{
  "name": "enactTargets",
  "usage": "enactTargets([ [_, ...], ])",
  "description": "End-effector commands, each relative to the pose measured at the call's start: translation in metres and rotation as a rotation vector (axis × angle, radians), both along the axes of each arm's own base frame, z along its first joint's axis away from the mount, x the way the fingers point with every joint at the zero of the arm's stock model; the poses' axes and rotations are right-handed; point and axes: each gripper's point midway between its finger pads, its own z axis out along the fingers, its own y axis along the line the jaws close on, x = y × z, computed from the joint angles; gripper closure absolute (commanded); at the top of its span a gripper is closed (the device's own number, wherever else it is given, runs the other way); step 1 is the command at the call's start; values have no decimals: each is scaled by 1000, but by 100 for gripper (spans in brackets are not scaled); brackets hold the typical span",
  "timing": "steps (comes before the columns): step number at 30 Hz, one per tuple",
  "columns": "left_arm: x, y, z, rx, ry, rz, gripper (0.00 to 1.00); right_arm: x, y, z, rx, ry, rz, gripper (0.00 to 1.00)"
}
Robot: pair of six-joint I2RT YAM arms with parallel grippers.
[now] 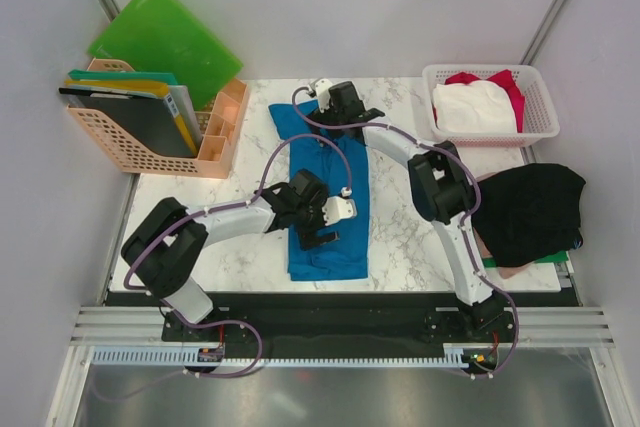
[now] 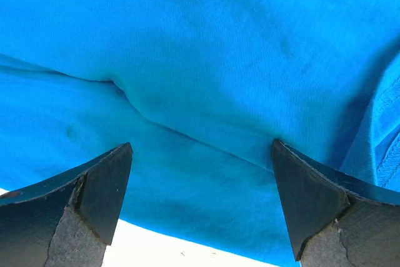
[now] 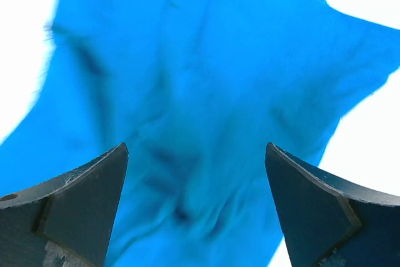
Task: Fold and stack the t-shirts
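Blue t-shirt (image 1: 330, 259) lies lengthwise at the centre of the table (image 1: 415, 247), one of four shirts that can be counted.
Two grippers hang over it, both with jaws spread and nothing between them: left gripper (image 2: 201, 144) toward its 6 o'clock end, right gripper (image 3: 197, 145) at its 12 o'clock end. One white t-shirt (image 1: 475, 107) and one red t-shirt (image 1: 510, 85) sit in the basket (image 1: 540, 133) at 2 o'clock. One black t-shirt (image 1: 530, 212) drapes the edge at 4 o'clock.
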Motion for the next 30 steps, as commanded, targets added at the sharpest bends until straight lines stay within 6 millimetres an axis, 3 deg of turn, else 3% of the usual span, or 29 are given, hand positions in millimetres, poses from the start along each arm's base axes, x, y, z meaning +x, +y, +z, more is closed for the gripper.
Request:
enactTargets([
  [1, -2, 6, -11, 64, 12, -21, 0, -13, 8, 110, 145, -162, 16, 2],
  [6, -4, 3, -14, 72, 15, -33, 0, -22, -5, 120, 126, -198, -17, 2],
  [10, -6, 4, -12, 75, 8, -37, 0, -15, -3, 94, 68, -138, -9, 2],
  [11, -6, 6, -12, 79, 3, -33, 0, -18, 4, 89, 74, -99, 22, 2],
  [12, -6, 6, -10, 78, -2, -32, 0, -33, 0, 69, 29, 12, 43, 2],
  [13, -6, 8, -7, 78, -10, -28, 0, -27, 10, 75, 38, 33, 61, 2],
  [15, -4, 12, -3, 83, -32, -16, 0, -46, 3, 60, -8, 184, 43, 2],
  [16, -4, 14, -2, 83, -40, -10, 0, -46, 2, 61, -7, 198, 22, 2],
  [18, 4, 17, 8, 76, -94, 18, 0, -45, -6, 61, -10, 186, -26, 2],
  [19, 12, 16, 15, 62, -139, 36, 0, -57, -12, 53, -27, 200, -19, 2],
  [20, 23, 19, 27, 61, -204, 66, 0, -54, -10, 56, -11, 167, -17, 2],
  [23, 37, 17, 58, 9, -298, 86, 0, -64, -16, 40, -59, 208, 3, 2],
  [27, 35, 13, 90, -58, -333, 75, 0, -59, -17, 30, -97, 236, -8, 2],
  [30, 25, 14, 102, -103, -326, 60, 0, -47, -13, 31, -81, 192, -25, 2],
])
